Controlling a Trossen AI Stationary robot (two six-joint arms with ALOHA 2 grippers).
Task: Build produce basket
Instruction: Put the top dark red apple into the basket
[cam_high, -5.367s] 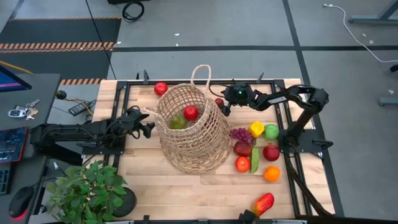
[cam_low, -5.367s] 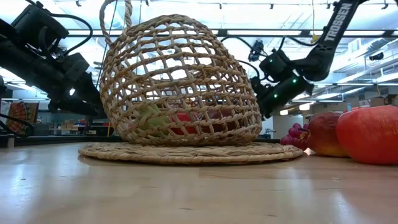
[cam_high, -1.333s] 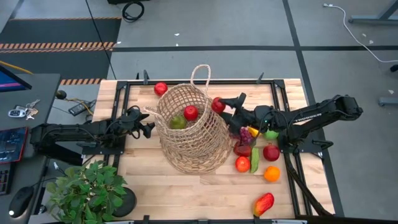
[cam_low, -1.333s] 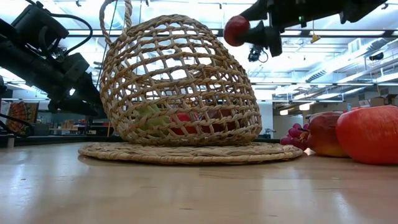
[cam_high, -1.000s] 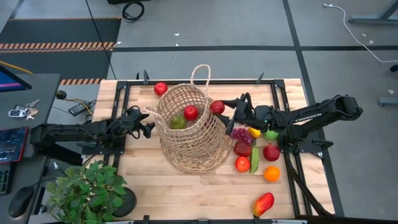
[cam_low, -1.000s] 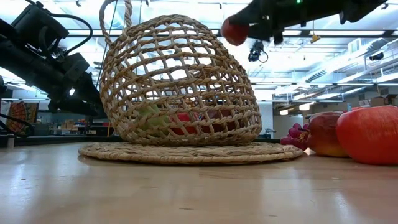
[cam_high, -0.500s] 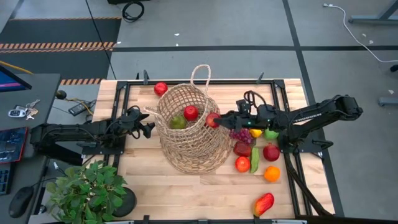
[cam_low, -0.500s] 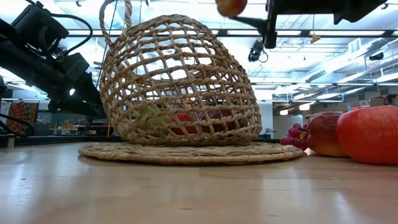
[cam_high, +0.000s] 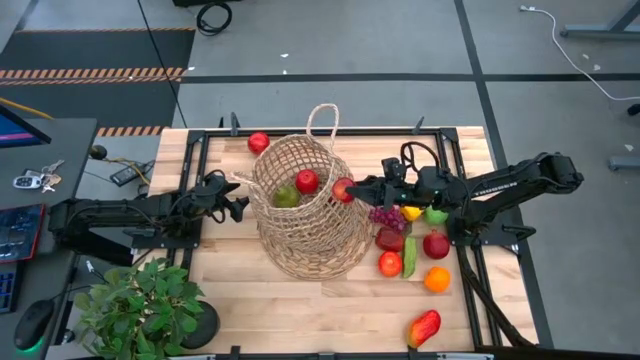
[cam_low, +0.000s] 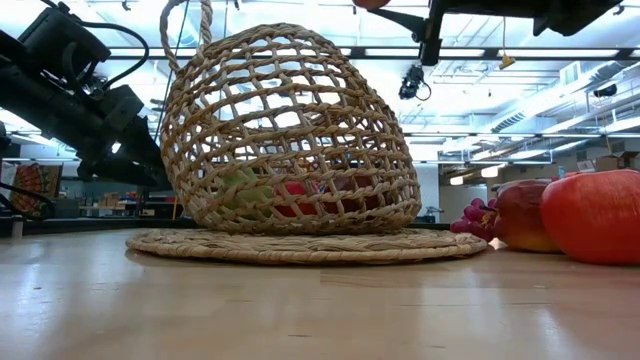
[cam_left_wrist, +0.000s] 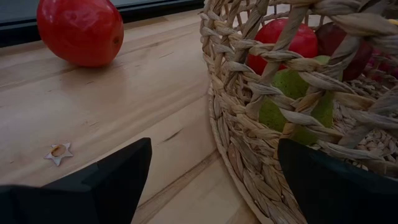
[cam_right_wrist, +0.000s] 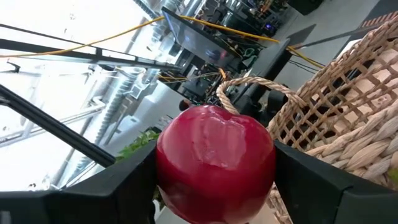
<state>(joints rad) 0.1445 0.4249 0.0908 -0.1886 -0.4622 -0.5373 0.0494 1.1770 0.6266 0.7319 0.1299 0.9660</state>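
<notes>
Wicker basket (cam_high: 306, 208) stands mid-surface, already holding produce. Right gripper (cam_high: 352, 190) has its jaws clamped on a red apple (cam_right_wrist: 214, 163) above the rim, positioned for release inside. Left gripper (cam_high: 236, 204) waits beside the basket, jaws apart.

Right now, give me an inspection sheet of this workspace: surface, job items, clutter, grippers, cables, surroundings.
Surface: light wooden table with a black frame.
Job items: tan open-weave wicker basket holding a red fruit and a green fruit; loose toy produce heaped to its right; a red ball-shaped fruit at the far edge.
Clutter: leafy green potted plant at the near-left corner.
Grippers: right gripper shut on a glossy red apple above the basket rim; left gripper open, beside the basket's left wall.
Cables: black loop on the floor.
Surroundings: grey floor, desk with keys.
</notes>
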